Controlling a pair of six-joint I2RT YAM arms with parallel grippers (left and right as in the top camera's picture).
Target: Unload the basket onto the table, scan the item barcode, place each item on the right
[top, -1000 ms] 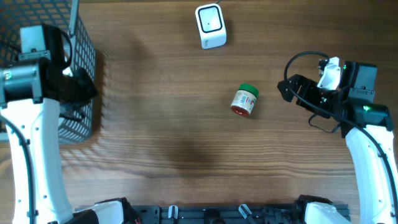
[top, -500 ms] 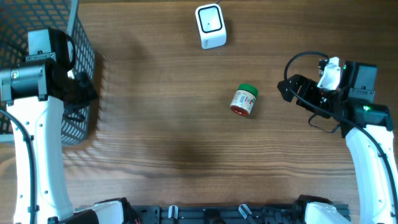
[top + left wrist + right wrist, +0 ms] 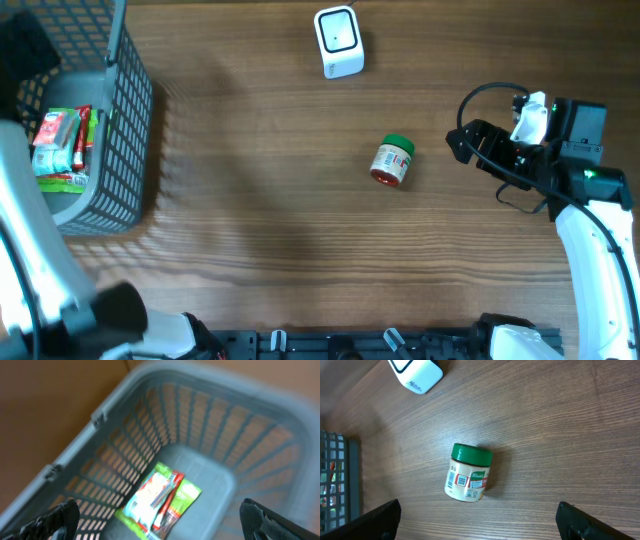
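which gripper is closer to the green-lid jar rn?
Right. The right gripper is open, a short way off the jar toward the table's right side. The left gripper is open over the basket at the far left.

A grey slatted basket (image 3: 132, 120) stands at the far left corner of the wood-grain worktop (image 3: 280, 230), and its walls throw a soft shadow onto the wood beside it. On its floor lie a few flat packets (image 3: 159, 496) in green, red and white, overlapping one another. Their print is too blurred to read.
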